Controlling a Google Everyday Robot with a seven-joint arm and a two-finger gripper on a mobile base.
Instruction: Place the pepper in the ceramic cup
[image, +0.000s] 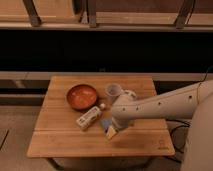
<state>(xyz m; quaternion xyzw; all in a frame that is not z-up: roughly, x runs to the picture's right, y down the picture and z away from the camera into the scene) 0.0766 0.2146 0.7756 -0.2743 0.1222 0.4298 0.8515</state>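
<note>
The pepper (111, 132) is a small pale-yellow wedge lying on the wooden table (60, 142), near the front middle. My gripper (113, 125) is at the end of the white arm, low over the table, right at the pepper and beside a blue flat pad (105, 123). The ceramic cup (113, 91) is small, pale grey-white, upright, behind the gripper and to the right of the orange-brown bowl (81, 96).
A small red-white-dark object (89, 118) lies on its side left of the gripper. My white arm (165, 106) reaches in from the right across the table. Dark shelving runs behind the table.
</note>
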